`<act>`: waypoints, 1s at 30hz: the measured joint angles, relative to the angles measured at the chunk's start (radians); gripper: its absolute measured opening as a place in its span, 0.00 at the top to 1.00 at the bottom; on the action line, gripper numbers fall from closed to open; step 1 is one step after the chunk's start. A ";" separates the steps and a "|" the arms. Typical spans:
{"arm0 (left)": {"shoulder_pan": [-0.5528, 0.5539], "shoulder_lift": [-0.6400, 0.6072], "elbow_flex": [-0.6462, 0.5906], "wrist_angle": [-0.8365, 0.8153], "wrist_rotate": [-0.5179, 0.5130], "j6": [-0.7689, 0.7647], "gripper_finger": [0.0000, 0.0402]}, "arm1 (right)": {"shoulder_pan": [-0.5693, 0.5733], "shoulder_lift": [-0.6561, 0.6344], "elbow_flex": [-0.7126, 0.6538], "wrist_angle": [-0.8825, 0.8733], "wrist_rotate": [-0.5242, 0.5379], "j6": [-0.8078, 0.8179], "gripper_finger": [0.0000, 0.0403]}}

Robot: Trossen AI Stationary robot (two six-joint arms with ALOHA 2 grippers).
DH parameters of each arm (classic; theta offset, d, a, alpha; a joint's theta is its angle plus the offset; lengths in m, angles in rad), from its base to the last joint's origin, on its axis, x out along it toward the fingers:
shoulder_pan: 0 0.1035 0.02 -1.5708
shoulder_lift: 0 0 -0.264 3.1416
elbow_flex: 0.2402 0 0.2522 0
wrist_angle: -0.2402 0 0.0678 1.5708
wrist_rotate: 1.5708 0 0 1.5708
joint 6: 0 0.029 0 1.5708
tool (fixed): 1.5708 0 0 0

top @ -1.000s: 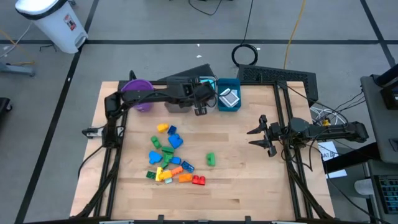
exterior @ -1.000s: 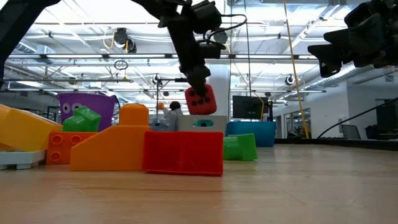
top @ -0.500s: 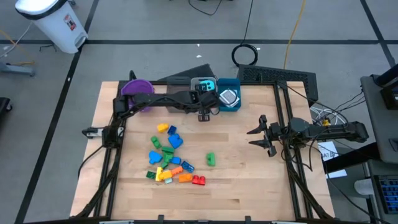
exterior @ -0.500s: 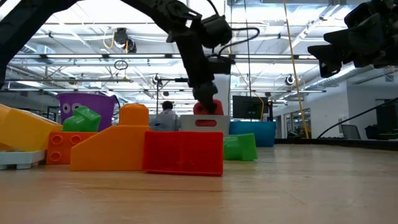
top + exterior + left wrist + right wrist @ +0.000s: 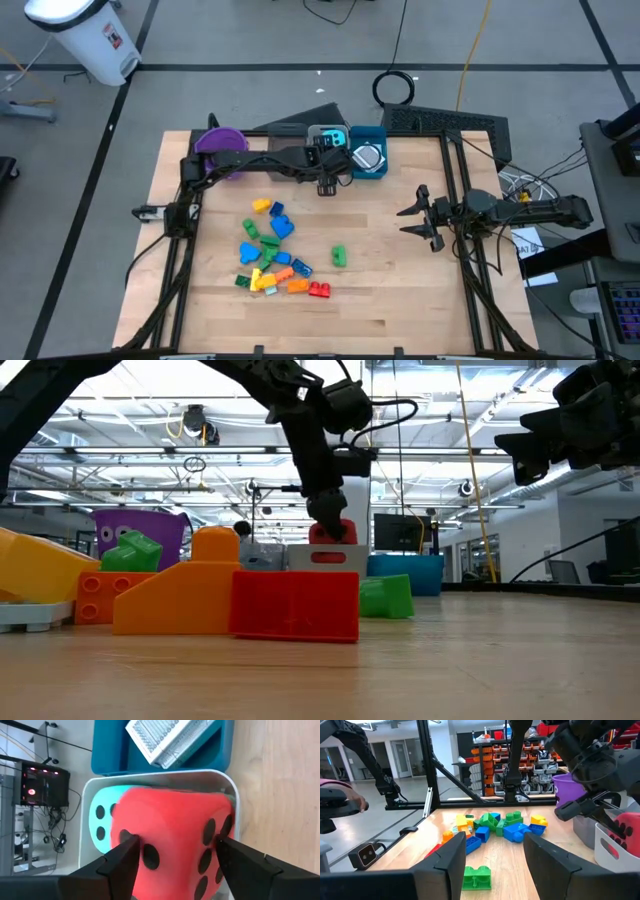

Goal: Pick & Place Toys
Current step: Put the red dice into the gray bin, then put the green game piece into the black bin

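The red die (image 5: 172, 837) sits high in the white bin (image 5: 231, 795), at upper centre of the high view, resting against the cyan die (image 5: 102, 817) already inside. The left gripper (image 5: 172, 860) straddles it with its fingers (image 5: 120, 865) spread just clear of the die's sides, so the die looks released rather than pinched. The blue bin (image 5: 112, 755) with a white grid piece lies just beside. Lower left of centre, the loose bricks (image 5: 270, 255) wait on the table (image 5: 400, 290). The right gripper (image 5: 425, 217) hangs idle at centre right, fingers parted and empty. Risk: if the fingers rise before clearing fully, a pad could drag the die up over the rim.
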 joint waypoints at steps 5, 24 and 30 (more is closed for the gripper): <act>0.000 0.000 0.000 -0.001 0.000 -0.002 0.30 | 0.000 0.000 0.000 0.000 0.000 0.000 0.58; -0.146 -0.248 0.000 -0.088 -0.276 -0.019 0.32 | 0.000 0.000 0.000 0.000 0.000 0.000 0.57; -0.191 -0.466 0.000 -0.188 -0.099 -0.162 0.32 | 0.000 0.000 0.000 0.000 0.000 0.000 0.57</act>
